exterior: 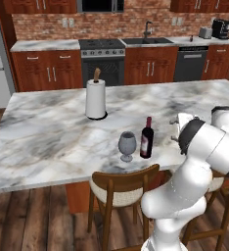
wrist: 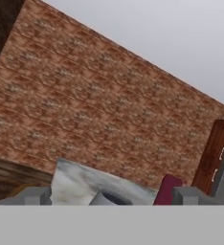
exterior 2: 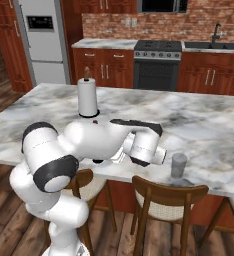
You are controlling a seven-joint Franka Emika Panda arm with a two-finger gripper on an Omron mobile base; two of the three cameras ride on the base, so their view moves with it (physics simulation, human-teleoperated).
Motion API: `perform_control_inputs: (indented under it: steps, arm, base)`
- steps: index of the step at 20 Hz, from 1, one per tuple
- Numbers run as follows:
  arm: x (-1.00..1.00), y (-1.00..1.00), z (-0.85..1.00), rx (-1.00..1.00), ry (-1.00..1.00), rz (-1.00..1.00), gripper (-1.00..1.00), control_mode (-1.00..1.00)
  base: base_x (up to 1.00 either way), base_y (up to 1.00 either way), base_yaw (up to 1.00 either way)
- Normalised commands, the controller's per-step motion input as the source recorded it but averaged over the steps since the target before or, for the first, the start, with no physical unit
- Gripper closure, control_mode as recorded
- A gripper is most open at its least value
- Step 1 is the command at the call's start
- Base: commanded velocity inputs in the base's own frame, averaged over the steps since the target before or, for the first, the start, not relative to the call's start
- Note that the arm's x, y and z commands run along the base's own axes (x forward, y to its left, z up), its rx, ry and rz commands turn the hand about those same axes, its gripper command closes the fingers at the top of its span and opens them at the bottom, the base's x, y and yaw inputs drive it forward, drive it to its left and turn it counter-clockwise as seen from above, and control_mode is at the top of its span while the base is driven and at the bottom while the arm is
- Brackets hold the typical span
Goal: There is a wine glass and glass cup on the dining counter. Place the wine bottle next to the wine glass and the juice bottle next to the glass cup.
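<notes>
On the dining counter (exterior: 48, 132) the wine glass (exterior: 127, 145) stands near the front edge. The wine bottle (exterior: 147, 138) stands upright close on its right. My gripper (exterior: 174, 131) hovers open just right of the bottle, apart from it, holding nothing. In the hand view the gripper (wrist: 111, 196) looks past the glass rim (wrist: 109, 198) and the bottle's dark red top (wrist: 169, 189), both between my spread fingers (wrist: 33, 195). The glass cup (exterior 2: 178, 165) stands alone near the counter's (exterior 2: 214, 120) front edge, right of my hand. The juice bottle is out of view.
A paper towel roll (exterior: 95, 99) stands mid-counter behind the glass. Wooden stools (exterior: 121, 188) line the near side under the counter edge. Stove, sink and cabinets run along the far brick wall. A fridge (exterior 2: 41, 40) stands at the back left.
</notes>
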Motion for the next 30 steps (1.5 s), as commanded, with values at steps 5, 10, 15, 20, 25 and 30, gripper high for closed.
perform_control_inputs:
  steps: [5,10,15,20,25,30]
  arm:
    - [-0.56,0.09,0.2,-0.1,-0.03,-0.19,-1.0,-1.0]
    - [-0.46,0.06,0.25,-0.13,0.0,-0.12,-1.0,-1.0]
    - [-0.45,0.08,0.25,-0.12,0.0,-0.05,-1.0,-1.0]
    - [-0.43,0.08,0.25,-0.12,0.06,0.0,-1.0,-1.0]
    - [-0.33,0.03,0.18,-0.03,0.24,0.0,-1.0,-1.0]
    - [-0.31,0.0,0.19,0.0,0.29,0.0,-1.0,-1.0]
  base:
    - [0.0,0.0,0.0]
    - [0.0,0.0,0.0]
    - [0.0,0.0,0.0]
    - [0.0,0.0,0.0]
    - [0.0,0.0,0.0]
    - [0.0,0.0,0.0]
